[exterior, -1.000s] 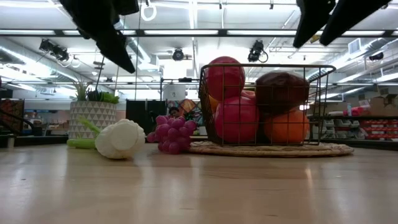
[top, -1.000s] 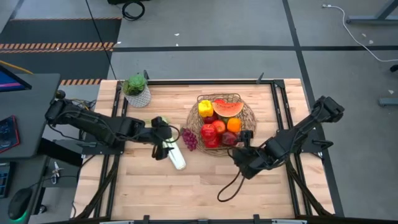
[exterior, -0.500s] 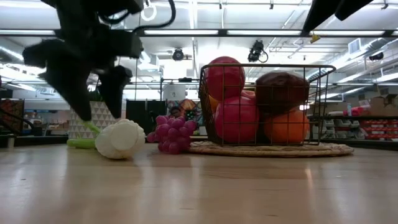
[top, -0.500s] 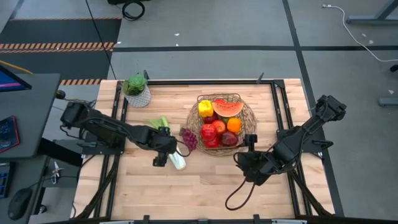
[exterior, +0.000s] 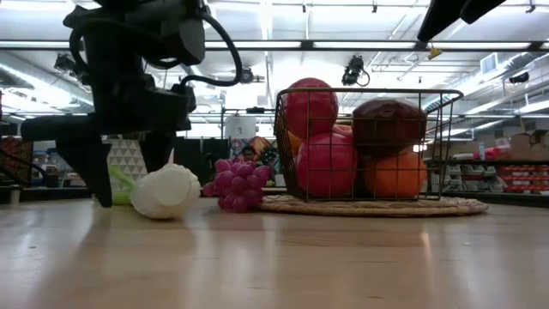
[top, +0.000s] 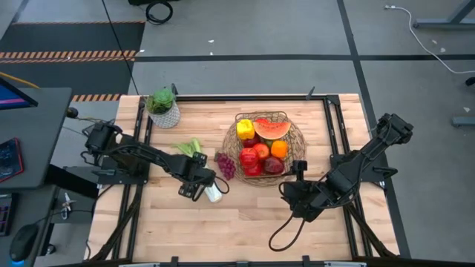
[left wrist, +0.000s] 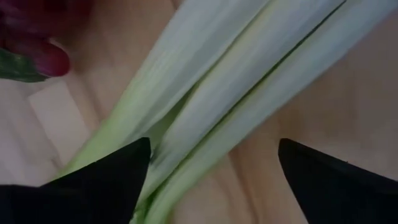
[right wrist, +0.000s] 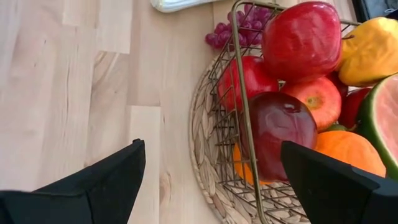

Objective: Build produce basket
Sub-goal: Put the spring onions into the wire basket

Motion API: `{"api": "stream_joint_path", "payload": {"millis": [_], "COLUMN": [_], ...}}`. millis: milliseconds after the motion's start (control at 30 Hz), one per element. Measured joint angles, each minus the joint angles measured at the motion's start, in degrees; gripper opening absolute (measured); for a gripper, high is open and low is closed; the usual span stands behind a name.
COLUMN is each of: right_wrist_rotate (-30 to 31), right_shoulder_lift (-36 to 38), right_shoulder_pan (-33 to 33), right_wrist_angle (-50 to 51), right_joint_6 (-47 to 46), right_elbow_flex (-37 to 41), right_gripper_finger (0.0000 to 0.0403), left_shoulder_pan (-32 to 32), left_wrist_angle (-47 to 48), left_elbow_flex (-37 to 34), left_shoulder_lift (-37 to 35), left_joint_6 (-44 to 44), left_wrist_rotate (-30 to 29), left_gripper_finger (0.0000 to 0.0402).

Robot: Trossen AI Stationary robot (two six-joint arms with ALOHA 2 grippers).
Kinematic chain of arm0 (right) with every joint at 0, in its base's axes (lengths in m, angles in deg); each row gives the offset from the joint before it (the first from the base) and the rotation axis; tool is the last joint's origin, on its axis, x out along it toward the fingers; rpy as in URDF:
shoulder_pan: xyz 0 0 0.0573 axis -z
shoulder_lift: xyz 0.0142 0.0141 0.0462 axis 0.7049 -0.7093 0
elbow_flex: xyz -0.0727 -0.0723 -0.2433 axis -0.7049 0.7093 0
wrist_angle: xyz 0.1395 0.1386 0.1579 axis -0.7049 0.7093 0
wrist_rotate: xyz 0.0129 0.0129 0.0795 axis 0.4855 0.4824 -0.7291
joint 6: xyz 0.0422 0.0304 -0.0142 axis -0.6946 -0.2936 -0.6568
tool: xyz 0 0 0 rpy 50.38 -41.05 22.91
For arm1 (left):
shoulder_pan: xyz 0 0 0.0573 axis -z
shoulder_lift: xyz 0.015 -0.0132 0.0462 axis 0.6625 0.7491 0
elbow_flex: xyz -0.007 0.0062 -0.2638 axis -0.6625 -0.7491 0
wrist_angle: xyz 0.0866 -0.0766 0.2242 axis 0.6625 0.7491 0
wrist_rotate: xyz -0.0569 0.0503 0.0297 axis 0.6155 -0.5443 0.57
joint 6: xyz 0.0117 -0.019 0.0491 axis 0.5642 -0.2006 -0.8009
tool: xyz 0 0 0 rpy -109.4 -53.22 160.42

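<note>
The left pincer [top: 199, 190] is down at the tabletop [top: 223, 222], its fingers [left wrist: 93, 183] apart and straddling the leek [top: 200, 169] (pale stalk running between them, not clamped). The grapes [top: 225, 165] lie just beside the leek at its 3 o'clock, touching the basket's woven mat. The basket [top: 265, 141] sits right of centre, holding apples, oranges, a yellow pepper and a watermelon slice. At its 5 o'clock the right pincer [top: 297, 200] waits, spread wide and empty.
</note>
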Motion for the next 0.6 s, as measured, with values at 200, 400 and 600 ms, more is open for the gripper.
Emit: {"api": "stream_joint_path", "payload": {"millis": [200, 400, 600], "right_wrist_rotate": [0.52, 0.52, 0.52], "right_shoulder_lift": [0.00, 0.00, 0.00], "right_shoulder_pan": [0.00, 0.00, 0.00], "right_wrist_angle": [-0.17, -0.20, -0.20], "right_joint_6": [-0.02, 0.00, 0.04], "right_elbow_flex": [0.00, 0.00, 0.00], "right_gripper_finger": [0.0376, 0.0376, 0.0376], "left_shoulder_pan": [0.02, 0.02, 0.02], "left_wrist_angle": [0.35, 0.97, 1.34], "left_elbow_flex": [0.00, 0.00, 0.00], "left_shoulder_lift": [-0.03, -0.07, -0.09], "left_joint_6": [-2.22, -2.14, -1.71], "left_wrist_rotate": [-2.78, -4.44, -4.84], "left_gripper_finger": [0.0313, 0.0255, 0.0188]}}
